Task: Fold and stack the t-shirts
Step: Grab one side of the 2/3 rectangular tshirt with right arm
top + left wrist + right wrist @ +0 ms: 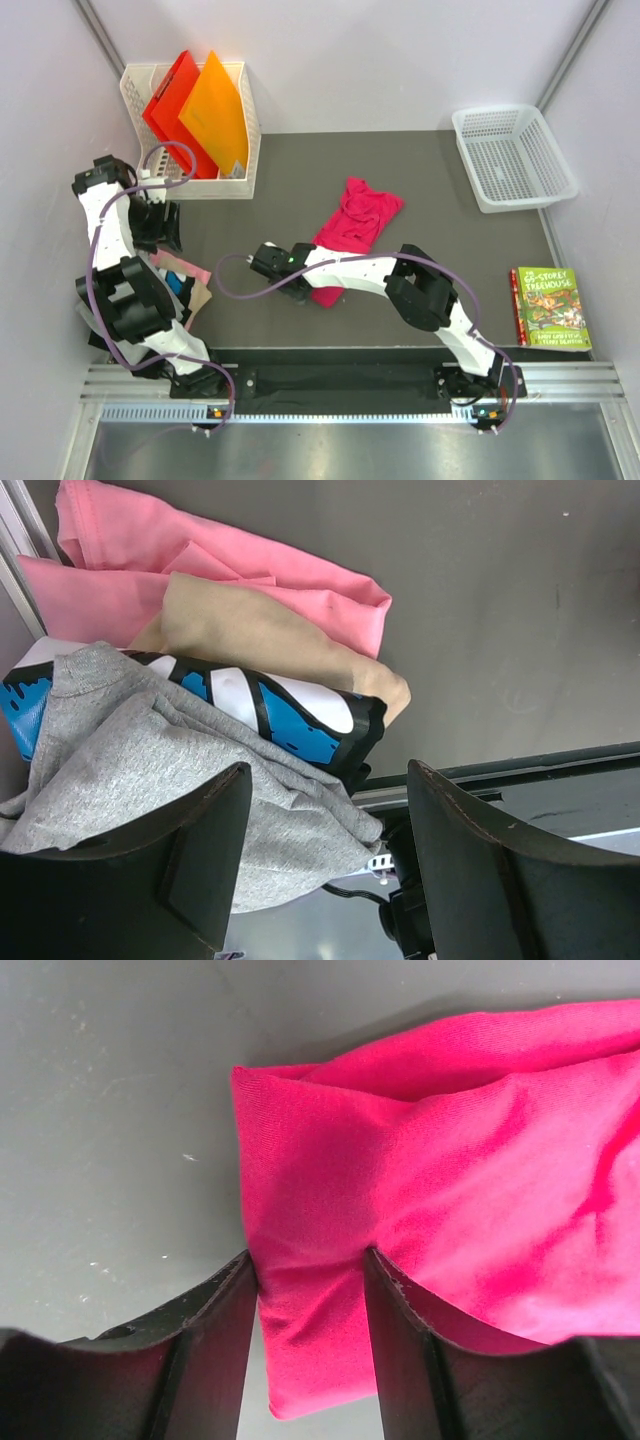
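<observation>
Right jaws are closing on the magenta shirt's corner; left jaws hang released. Both layers should be pinched before lifting.

left gripper jaws apart, nothing between | grey shirt at 8 o'clock, atop blue-white-black shirt | tan shirt and pink shirt toward 11
</observation>
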